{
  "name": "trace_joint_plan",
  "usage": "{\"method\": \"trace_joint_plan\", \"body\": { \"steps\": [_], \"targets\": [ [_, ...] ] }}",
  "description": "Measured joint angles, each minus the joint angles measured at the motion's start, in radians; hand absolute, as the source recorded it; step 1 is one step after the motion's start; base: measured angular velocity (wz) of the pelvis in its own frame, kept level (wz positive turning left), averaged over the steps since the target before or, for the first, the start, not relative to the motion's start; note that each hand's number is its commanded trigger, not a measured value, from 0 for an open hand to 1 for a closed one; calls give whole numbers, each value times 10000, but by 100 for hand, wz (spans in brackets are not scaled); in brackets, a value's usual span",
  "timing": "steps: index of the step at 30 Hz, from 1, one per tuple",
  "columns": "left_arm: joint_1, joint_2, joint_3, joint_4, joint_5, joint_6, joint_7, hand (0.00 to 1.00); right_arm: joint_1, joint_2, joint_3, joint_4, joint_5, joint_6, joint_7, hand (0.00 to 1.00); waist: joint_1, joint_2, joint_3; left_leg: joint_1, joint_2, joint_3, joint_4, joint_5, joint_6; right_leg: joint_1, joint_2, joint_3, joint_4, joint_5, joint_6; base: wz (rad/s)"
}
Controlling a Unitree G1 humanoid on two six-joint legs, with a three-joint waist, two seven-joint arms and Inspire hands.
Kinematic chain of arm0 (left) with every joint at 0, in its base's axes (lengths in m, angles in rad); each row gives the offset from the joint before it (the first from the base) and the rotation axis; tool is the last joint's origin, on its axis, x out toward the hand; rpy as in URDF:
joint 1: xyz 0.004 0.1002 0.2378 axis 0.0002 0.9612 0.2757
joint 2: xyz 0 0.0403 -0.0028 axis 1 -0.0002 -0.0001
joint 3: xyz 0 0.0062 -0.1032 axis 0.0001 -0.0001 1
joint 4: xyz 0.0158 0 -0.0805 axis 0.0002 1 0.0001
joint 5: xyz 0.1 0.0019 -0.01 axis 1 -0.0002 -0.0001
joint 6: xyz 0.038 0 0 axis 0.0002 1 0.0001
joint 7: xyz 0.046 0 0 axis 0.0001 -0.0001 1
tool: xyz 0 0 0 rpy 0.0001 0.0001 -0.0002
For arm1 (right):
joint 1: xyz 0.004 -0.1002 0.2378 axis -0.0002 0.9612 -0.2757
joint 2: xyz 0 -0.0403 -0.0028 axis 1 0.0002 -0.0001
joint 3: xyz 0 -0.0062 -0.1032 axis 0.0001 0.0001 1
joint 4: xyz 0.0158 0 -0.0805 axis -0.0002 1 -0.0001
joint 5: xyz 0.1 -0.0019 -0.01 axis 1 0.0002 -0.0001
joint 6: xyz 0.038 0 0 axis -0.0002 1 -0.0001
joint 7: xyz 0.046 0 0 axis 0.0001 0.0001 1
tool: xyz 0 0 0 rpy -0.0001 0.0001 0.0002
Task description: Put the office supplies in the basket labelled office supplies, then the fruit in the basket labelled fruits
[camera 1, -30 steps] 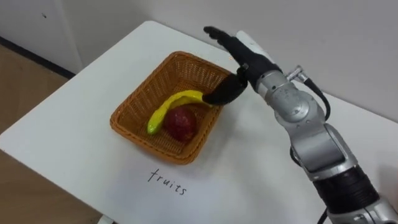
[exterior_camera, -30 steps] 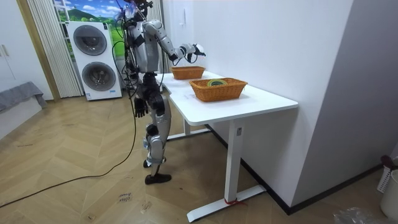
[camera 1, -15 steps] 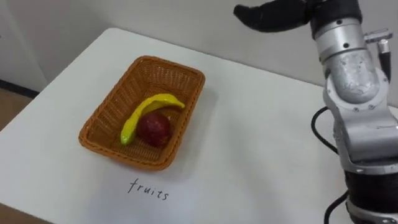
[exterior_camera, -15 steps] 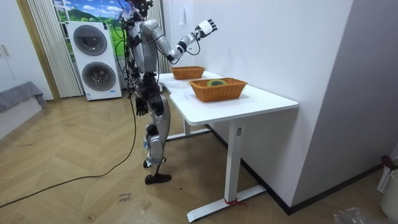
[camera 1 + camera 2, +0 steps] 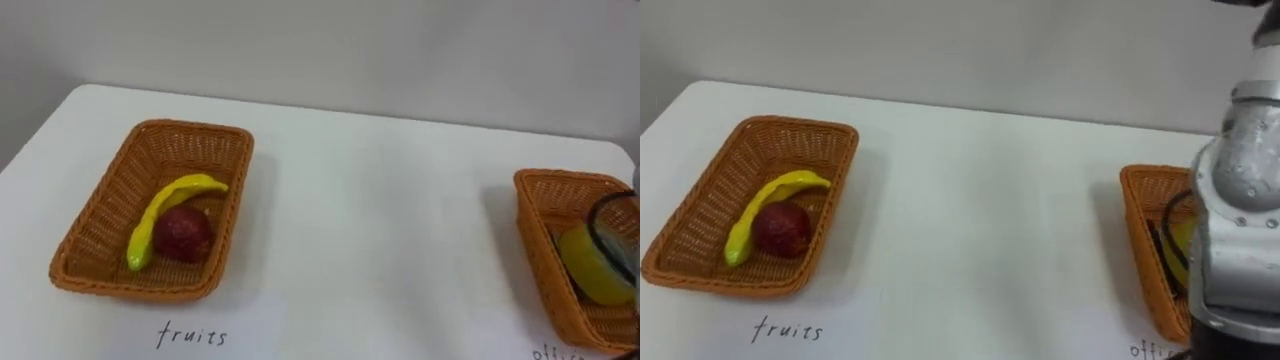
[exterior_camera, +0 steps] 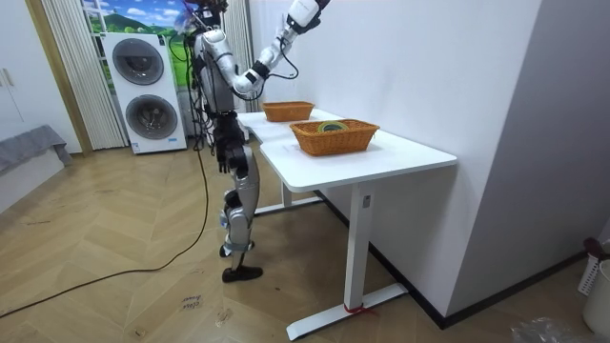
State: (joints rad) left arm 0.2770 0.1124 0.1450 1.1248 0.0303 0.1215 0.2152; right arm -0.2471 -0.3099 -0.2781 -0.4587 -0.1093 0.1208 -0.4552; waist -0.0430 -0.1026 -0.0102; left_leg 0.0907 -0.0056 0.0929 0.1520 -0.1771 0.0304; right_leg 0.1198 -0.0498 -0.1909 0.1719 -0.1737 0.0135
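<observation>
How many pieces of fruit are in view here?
2. Both lie in the left basket: a banana, and a red fruit against it. The right basket is partly cut off, so more could hide.

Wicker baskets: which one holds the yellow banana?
The left orange wicker basket: the yellow banana lies there with a dark red fruit. The right basket holds a yellow roll.
</observation>
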Motion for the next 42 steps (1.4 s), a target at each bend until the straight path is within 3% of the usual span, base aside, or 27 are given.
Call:
{"method": "trace_joint_plan", "body": {
  "steps": [3, 6, 7, 8, 15, 21, 23, 30, 32, 37, 40, 42],
  "targets": [
    [71, 2, 3, 8, -2, -54, 0, 0, 67, -2, -496, 0, 40, -114, -371, 0, -265, 27, -13, 12, 33, 113, 4, -36, 3, -42, 2, 5, 26, 3, -4, -13],
    [81, 10, 122, 55, 15, -206, 1, 0, 699, -12, -1243, 4, 162, -459, -867, 0, -436, 88, 17, 25, 59, 186, -10, -62, -17, -78, 42, 74, 24, 6, -6, -10],
    [90, -4, 193, 61, 9, -224, 1, 0, 1006, -16, -1584, 7, 333, -505, -1047, 0, -449, 46, -16, 39, 74, 267, -10, -63, -20, -129, 65, 161, 25, 8, -9, -20],
    [104, 2, 205, 154, 8, -290, 1, 0, 1380, -16, -1834, 14, 438, -574, -1304, 0, -439, 104, 18, 49, 93, 352, -23, -79, -34, -161, 89, 250, 25, 10, -12, -21],
    [234, 3, 293, 171, 17, -393, 75, 0, 2757, 59, -2681, 735, 1335, -883, -2782, 0, -664, 229, 0, 64, 140, 502, -37, -176, -45, -220, 121, 276, 16, 10, -13, -9],
    [230, 8, 266, -215, -703, -390, 370, 0, 3924, 239, -2916, 1404, 4017, -1056, -3763, 0, -801, 317, 72, 45, 179, 550, -47, -258, -59, -237, 160, 362, 12, 10, -12, -3],
    [233, 9, 270, -248, -818, -388, 435, 0, 4142, 601, -2949, 1879, 4824, -1063, -4205, 0, -897, 335, 58, 0, 183, 573, -18, -287, -56, -288, 161, 376, 24, 9, -11, -5],
    [222, 48, 279, -720, -1157, -369, 623, 0, 4685, 1249, -3072, 3768, 8019, -1260, -5072, 0, -1043, 542, 74, -93, 123, 585, -18, -298, -40, -370, 162, 403, 6, 9, -11, -1],
    [193, 39, 205, -915, -1391, -398, 590, 0, 4681, 1336, -2984, 5208, 8894, -1571, -5152, 0, -1042, 585, 55, -96, 108, 577, -22, -300, -40, -347, 160, 370, 3, 9, -11, 4],
    [248, -40, 128, -1142, -1932, -394, 480, 0, 4695, 1533, -2954, 7979, 11323, -1716, -5238, 0, -941, 681, 40, -92, 100, 518, -43, -299, -37, -351, 158, 453, 2, 3, -4, 0],
    [315, -20, 124, -1328, -1935, -396, 477, 0, 4710, 1557, -2955, 8333, 12251, -2280, -5015, 0, -946, 664, 46, -109, 96, 470, -12, -299, -36, -337, 160, 479, 2, -3, 2, 4],
    [319, 26, 120, -1448, -1934, -406, 476, 0, 4723, 1556, -2910, 8683, 12367, -2448, -4978, 0, -940, 593, 49, -148, 93, 423, 15, -298, -38, -335, 160, 457, -15, -4, 1, 7]
  ]
}}
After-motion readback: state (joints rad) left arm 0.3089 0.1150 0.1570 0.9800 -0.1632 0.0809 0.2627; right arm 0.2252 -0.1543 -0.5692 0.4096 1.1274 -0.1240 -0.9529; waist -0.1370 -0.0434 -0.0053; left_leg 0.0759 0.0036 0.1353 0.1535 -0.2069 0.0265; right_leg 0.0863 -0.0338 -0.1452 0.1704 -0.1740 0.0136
